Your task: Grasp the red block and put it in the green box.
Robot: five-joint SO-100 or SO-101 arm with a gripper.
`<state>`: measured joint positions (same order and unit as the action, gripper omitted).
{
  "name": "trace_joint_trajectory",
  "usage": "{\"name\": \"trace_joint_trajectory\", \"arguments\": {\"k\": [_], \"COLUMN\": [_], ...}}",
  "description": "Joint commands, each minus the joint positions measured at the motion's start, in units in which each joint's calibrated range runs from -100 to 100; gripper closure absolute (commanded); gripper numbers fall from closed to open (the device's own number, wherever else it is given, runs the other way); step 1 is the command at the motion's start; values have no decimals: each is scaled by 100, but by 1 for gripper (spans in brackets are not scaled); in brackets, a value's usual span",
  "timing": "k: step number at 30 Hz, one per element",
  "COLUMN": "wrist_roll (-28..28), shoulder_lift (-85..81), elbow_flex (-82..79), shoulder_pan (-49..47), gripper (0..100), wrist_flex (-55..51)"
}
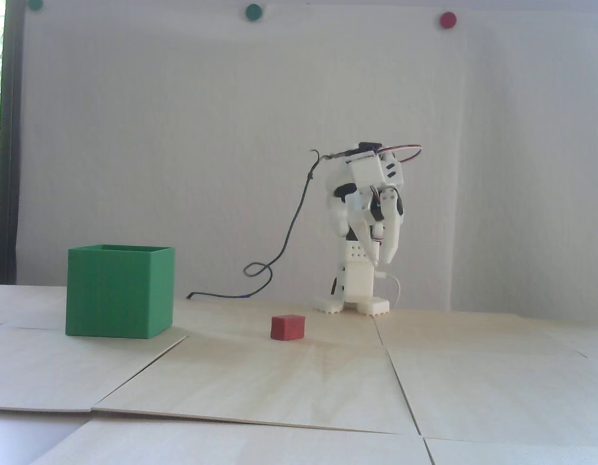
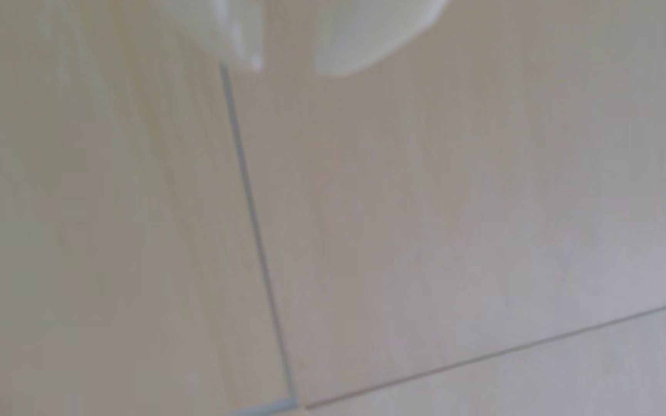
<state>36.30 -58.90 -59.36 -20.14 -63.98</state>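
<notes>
In the fixed view the red block (image 1: 287, 327), a small dark-red cuboid, lies on the pale wooden table in front of the arm's base. The green box (image 1: 119, 290) stands to its left, its open top facing up. My gripper (image 1: 383, 260) hangs folded against the white arm, pointing down, well above and right of the block. The wrist view shows only its two blurred white fingertips (image 2: 335, 60) at the top edge, the gripper (image 2: 295, 69) being open by a narrow gap with nothing in it. Neither block nor box appears in the wrist view.
A dark cable (image 1: 279, 252) loops from the arm down onto the table behind the block. The table is made of wooden panels with seams (image 2: 251, 224). Green and red round dots (image 1: 447, 20) are stuck on the white back wall.
</notes>
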Motion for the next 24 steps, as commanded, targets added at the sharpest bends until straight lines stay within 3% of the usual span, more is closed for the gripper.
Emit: {"name": "trace_joint_trajectory", "arguments": {"k": [1,14,24], "wrist_roll": [-6,-319,-314], "shoulder_lift": [2104,5223,5839], "elbow_flex": [2129,4241,4454], "shoulder_pan": [474,868,828], "gripper": [96,96,96], "wrist_flex": [-95,74,-10]}}
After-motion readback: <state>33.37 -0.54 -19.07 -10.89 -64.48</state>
